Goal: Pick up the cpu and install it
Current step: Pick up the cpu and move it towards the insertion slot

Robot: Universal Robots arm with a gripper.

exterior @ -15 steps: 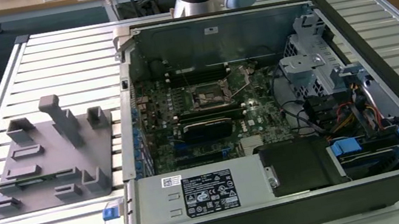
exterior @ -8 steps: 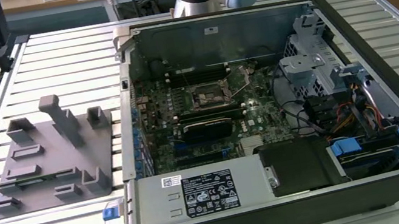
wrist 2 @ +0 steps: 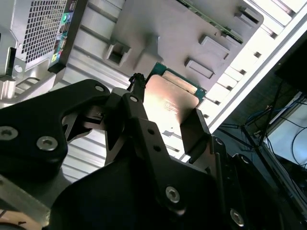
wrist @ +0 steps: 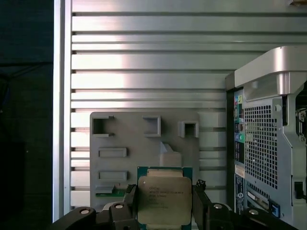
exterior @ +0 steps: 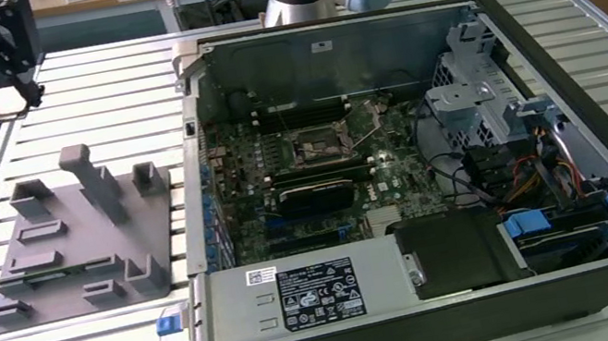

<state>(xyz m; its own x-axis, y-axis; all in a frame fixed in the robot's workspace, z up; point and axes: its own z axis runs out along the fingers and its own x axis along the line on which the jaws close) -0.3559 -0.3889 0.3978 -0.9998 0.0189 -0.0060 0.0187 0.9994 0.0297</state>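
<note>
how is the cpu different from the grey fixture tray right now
The cpu is a small flat square with a silvery top and green rim. The fixture tray is far larger, matte grey, with raised blocks. The cpu is gripped by its sides in the claw, lifted off the surface, while the fixture tray lies flat on the slatted table. Both are outside the computer case.

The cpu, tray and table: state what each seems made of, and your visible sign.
The cpu: pale metal lid with a soft sheen, on a green board rim. The tray: matte grey, probably plastic, no glare. The table: likely aluminium; bright brushed slats with strong highlights.
</note>
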